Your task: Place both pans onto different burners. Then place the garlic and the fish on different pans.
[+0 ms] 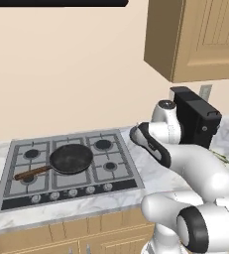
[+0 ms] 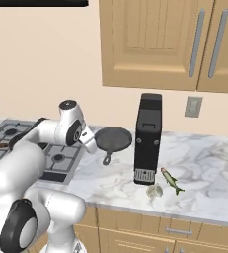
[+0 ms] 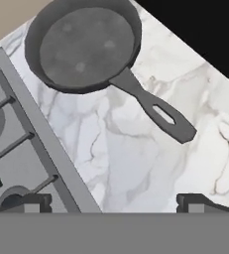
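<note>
The black pan (image 1: 71,158) with its long brown wooden handle (image 1: 32,173) sits on the middle burner of the steel cooktop (image 1: 120,181). The dark grey pan (image 2: 114,138) lies on the marble counter right of the cooktop, its short handle (image 3: 155,110) pointing toward the front. My gripper (image 3: 116,202) hangs open above the bare counter between the cooktop's edge (image 3: 41,149) and that handle, holding nothing. The fish (image 2: 171,181) and the pale garlic (image 2: 155,190) lie near the front of the counter, right of a black appliance.
A tall black appliance (image 2: 149,138) stands on the counter just right of the grey pan. Free burners (image 1: 103,144) ring the black pan. Wall cabinets (image 2: 170,44) hang above. The knobs (image 1: 72,193) line the cooktop's front.
</note>
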You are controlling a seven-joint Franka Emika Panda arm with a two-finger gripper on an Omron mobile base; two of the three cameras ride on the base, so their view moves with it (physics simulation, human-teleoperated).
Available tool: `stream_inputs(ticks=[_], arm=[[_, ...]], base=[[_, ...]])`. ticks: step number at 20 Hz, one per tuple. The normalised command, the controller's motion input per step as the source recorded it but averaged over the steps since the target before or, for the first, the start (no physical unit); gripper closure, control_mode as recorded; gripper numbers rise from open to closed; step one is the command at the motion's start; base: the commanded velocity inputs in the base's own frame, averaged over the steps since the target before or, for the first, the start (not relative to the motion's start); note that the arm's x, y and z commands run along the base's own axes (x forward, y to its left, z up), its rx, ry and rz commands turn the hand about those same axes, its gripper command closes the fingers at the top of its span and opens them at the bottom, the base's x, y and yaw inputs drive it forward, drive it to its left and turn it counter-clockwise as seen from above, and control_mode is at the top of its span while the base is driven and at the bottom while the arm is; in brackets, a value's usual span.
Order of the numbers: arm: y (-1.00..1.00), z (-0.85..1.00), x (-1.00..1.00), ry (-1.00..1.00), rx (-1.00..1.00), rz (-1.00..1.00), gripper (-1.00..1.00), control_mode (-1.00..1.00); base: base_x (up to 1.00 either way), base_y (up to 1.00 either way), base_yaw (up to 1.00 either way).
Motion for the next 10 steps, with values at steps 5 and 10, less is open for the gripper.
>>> stream_inputs(ticks=[5, 10], arm=[[-0.20, 0.00, -0.03, -0.06, -0.08, 0.23, -1.00, -1.00], [-0.14, -0.15, -0.05, -0.16, -0.16, 0.18, -1.00, -1.00]], base=[[0.00, 0.00, 0.00], [0.00, 0.00, 0.00]])
